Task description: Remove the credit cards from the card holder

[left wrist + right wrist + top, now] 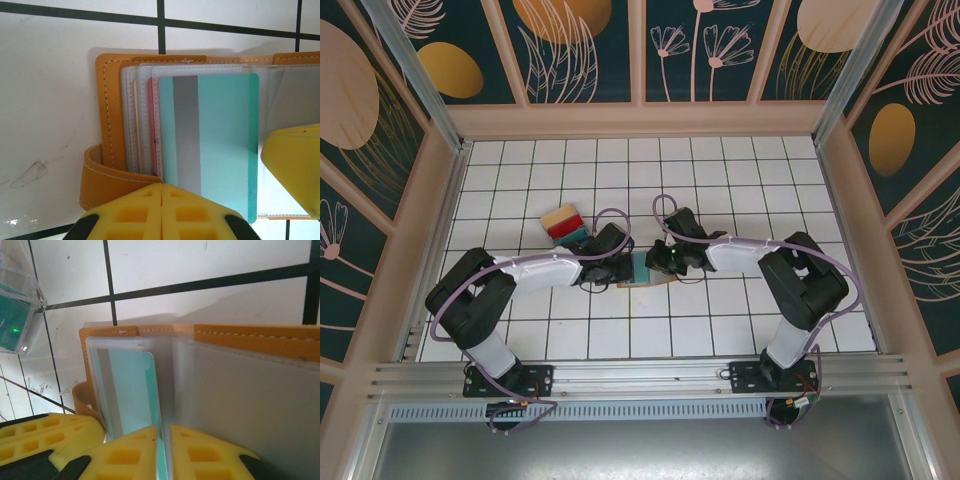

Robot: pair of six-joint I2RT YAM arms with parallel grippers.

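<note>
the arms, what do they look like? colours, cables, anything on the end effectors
Both the left arm and the right arm have chunky black joints, pale grey-white shells on the forearm links and black bases. A lavender cable loops along each. The left end effector and right end effector carry bright yellow fingers moulded with rectangular recesses.

Legible text: none.
Teal card (220,145): no readable print on the face shown.
Card holder (111,110): no readable brand or label.
</note>
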